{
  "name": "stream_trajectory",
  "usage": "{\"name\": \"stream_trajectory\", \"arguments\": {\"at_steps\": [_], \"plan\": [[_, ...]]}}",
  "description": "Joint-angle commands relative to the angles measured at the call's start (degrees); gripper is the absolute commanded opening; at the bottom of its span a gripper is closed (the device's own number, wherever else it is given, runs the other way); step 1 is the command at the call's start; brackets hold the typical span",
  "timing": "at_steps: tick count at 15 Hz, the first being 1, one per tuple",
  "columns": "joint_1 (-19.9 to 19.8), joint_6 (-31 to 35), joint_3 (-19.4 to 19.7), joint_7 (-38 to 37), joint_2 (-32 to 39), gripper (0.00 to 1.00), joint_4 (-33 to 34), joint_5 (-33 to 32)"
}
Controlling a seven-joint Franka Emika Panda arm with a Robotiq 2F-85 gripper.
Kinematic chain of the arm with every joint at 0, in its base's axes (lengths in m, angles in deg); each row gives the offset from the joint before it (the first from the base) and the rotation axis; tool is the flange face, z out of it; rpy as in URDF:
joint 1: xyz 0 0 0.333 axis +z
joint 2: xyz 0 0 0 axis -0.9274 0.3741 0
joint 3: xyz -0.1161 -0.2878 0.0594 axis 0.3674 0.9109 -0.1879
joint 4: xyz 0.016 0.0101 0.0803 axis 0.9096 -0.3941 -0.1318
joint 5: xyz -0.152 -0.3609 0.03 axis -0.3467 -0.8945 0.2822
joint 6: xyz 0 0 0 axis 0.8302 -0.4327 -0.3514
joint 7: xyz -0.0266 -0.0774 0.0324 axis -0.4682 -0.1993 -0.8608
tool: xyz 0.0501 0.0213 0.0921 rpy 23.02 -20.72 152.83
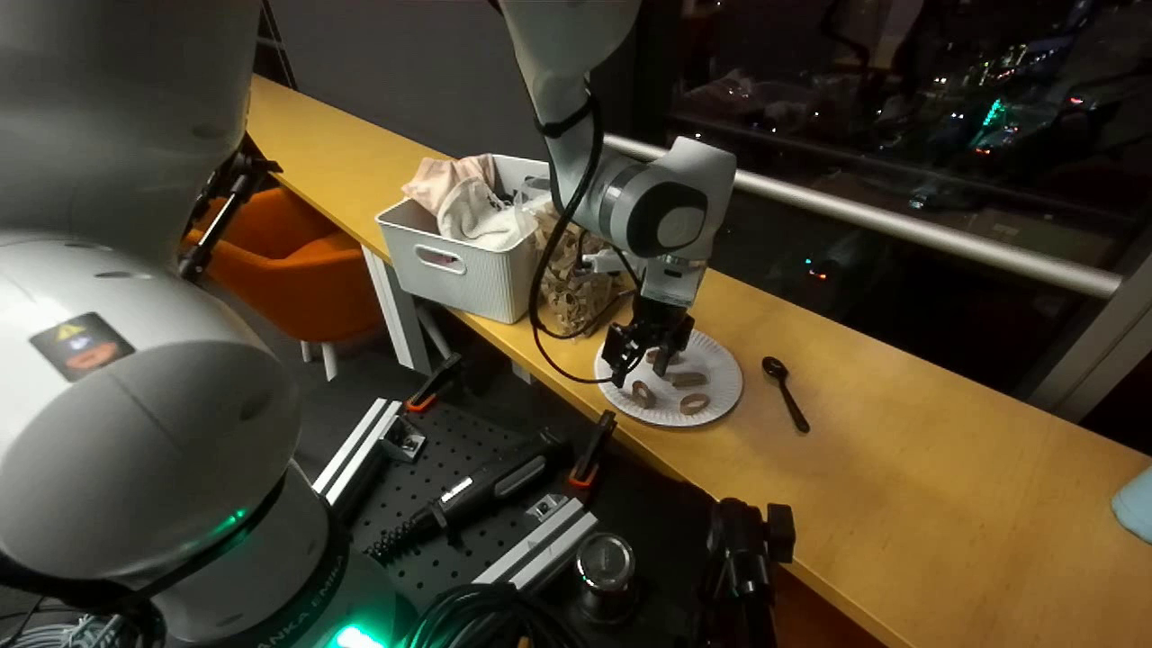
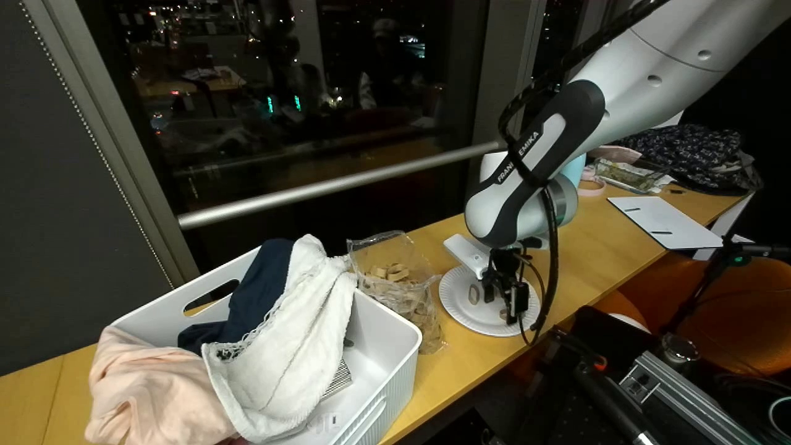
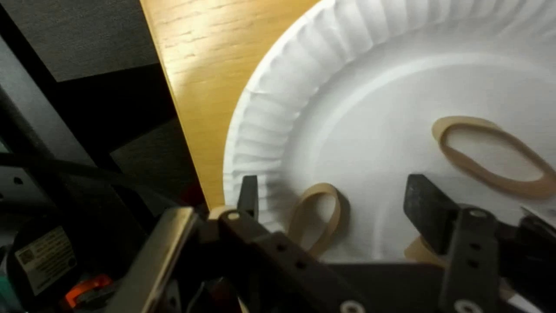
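One tan band [image 3: 320, 188] is located on the paper plate [image 3: 269, 117], betw. the spread jaws of the gripper [image 3: 335, 202]; no contact can be seen & nothing is held. The jaws are presumably set astride so that both sides of the loop are flanked. Other bands [image 1: 689, 379] are spread over the plate, prob. so each can be reached singly. Further bands [image 2: 392, 272] are stored in a clear bag [image 2: 395, 244], just beside the white bin [image 1: 468, 292], prob. as spare qty. A black spoon [image 1: 787, 396] is laid near the plate. Markings: "FRAN" & "EMIKA" can be read on the arm [image 2: 667, 74], partly covered betw.; "ANKA EMIKA" on the base [image 1: 243, 558], 1st letters hidden; a warning triangle on the sticker [image 1: 81, 346]. A label [image 3: 45, 258]: txt too small to be read.
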Motion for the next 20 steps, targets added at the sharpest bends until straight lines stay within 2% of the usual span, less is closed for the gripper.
{"name": "stream_trajectory", "arguments": {"at_steps": [1, 6, 9, 15, 20], "plan": [[1.28, 0.9, 1.15, -2.37, -0.95, 0.56, -1.27, -0.69], [0.53, 1.67, 1.32, -2.91, -1.66, 0.18, -3.09, -0.09], [0.42, 1.94, 1.41, -3.01, -1.81, 0.01, -3.26, 0.08], [0.59, 1.17, 1.29, -3.55, -1.63, 0.0, -1.82, -0.06], [0.82, -0.29, 0.29, -3.73, 0.63, 0.0, 2.69, 0.11]]}}
